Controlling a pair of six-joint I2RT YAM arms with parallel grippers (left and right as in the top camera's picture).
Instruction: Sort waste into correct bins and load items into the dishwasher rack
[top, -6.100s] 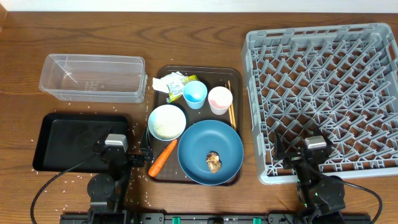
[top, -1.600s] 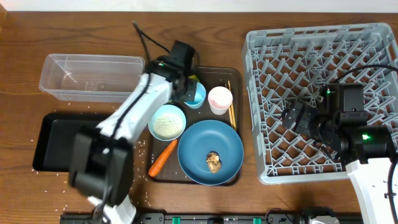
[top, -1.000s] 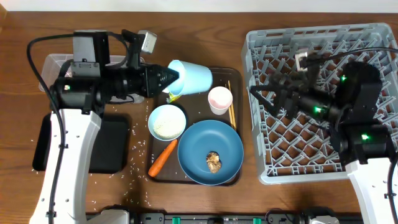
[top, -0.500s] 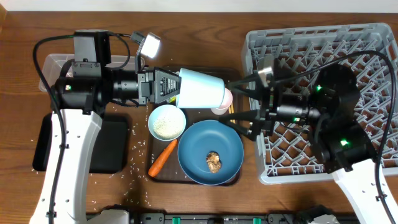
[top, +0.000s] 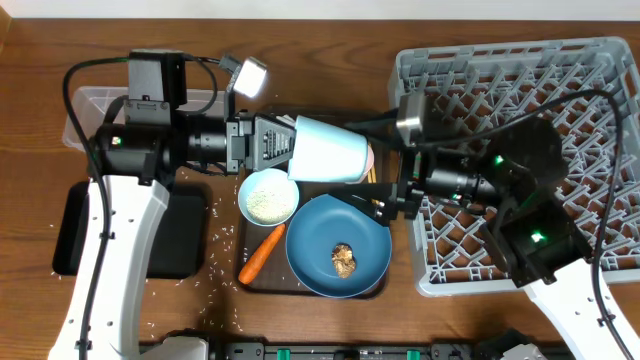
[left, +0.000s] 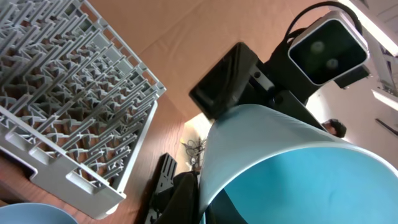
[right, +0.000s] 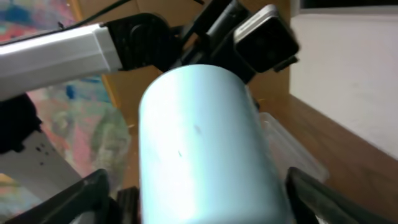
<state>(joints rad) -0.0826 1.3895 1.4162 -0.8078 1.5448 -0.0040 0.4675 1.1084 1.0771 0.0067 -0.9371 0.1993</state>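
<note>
Fingers (right: 84, 194) of right gripper (top: 374, 166) apart, flanking light-blue cup (top: 330, 152); left gripper (top: 284, 148) clamps rim. Close right squarely before left releases.

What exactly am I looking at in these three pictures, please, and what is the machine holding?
These are two robot arms at a wooden table. One picture comes from a camera fixed above the table; the other two come from a camera on each wrist. The left gripper is shut on the rim of a light-blue cup, held sideways in the air. The right gripper is open, its jaws either side of the cup's base. Below sit a brown tray with a white bowl, a dark-blue dish and a carrot; a grey rack stands on the right arm's side.
</note>
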